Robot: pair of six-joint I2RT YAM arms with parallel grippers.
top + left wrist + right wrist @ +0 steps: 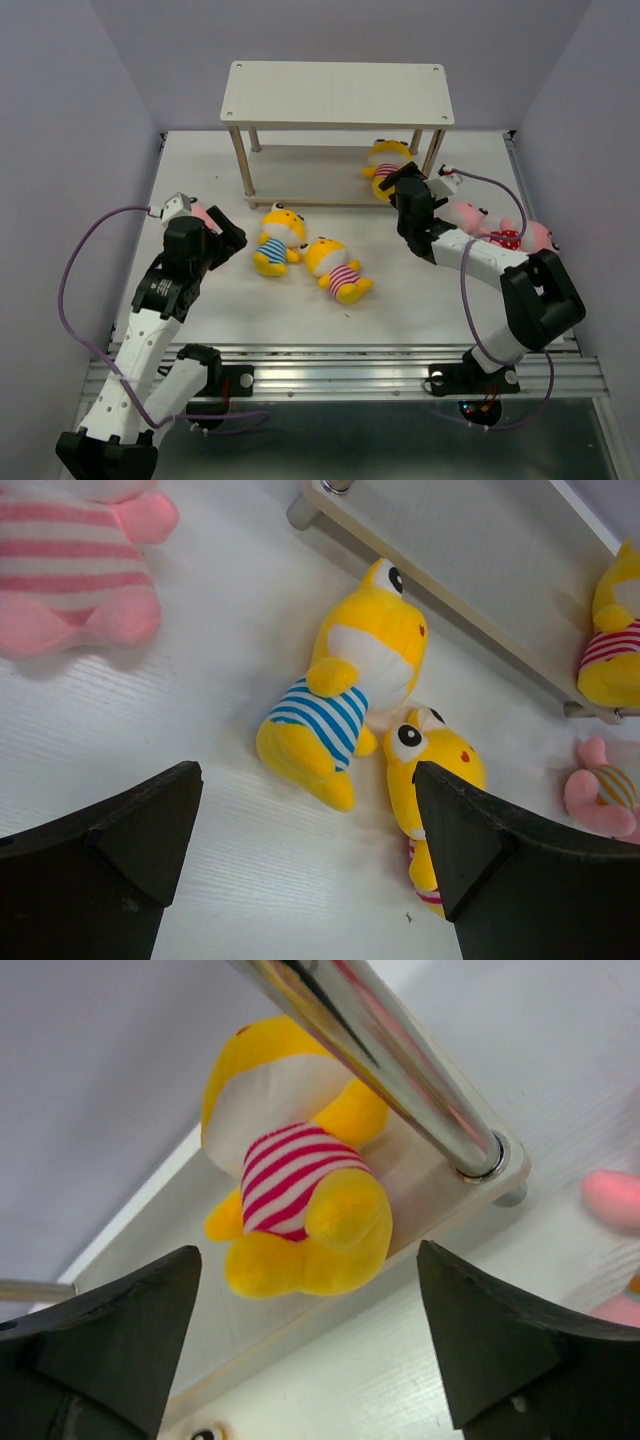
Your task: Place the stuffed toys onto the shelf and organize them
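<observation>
The shelf (337, 95) stands at the back. One yellow toy in pink stripes (385, 163) lies on its lower board, at the right end (295, 1180). My right gripper (402, 190) is open and empty just in front of that toy (308, 1290). A yellow toy in blue stripes (277, 240) and a yellow toy in pink stripes (335, 270) lie on the table. My left gripper (230, 238) is open and empty to their left (308, 810). A pink striped toy (203, 213) lies behind it.
Two pink toys lie at the right beside the right arm, one striped (465, 213) and one in red polka dots (508, 238). A shelf leg (390, 1060) crosses close above the right gripper. Purple walls enclose the table on three sides.
</observation>
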